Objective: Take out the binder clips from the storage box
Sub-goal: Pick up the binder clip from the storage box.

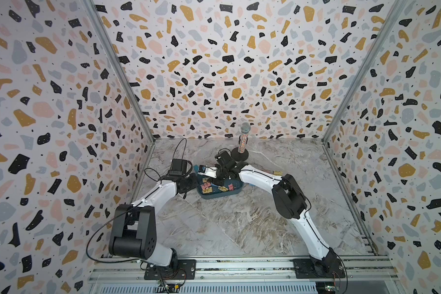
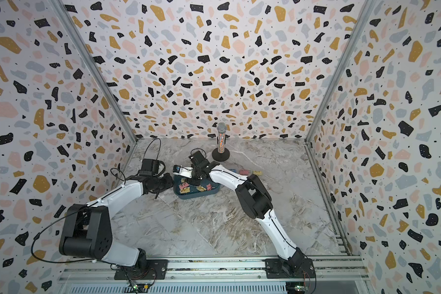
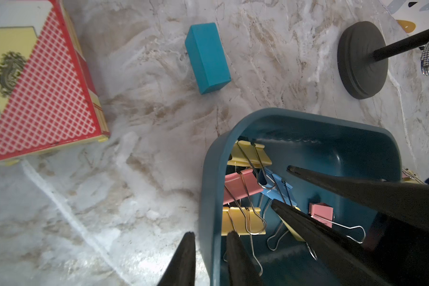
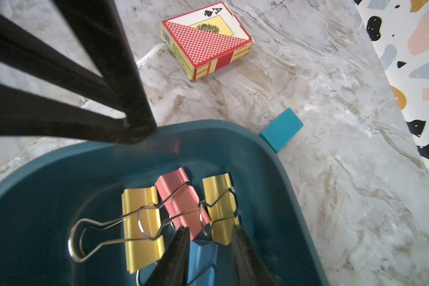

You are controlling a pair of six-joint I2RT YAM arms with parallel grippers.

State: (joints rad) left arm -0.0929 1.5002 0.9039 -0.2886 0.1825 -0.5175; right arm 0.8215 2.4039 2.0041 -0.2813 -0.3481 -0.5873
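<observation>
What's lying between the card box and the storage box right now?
Only bare table between card box and storage box, clear in the right wrist view.

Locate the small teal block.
In the right wrist view, the teal block lies on the table just outside the storage box's rim, playing-card pack beyond.

The left gripper (image 3: 211, 234) was clamped on the storage box (image 3: 307, 116) wall, one finger inside, one outside. The right gripper (image 4: 209, 227) pointed down inside the box, fingers parted around a blue clip (image 4: 202, 257); contact unclear.
</observation>
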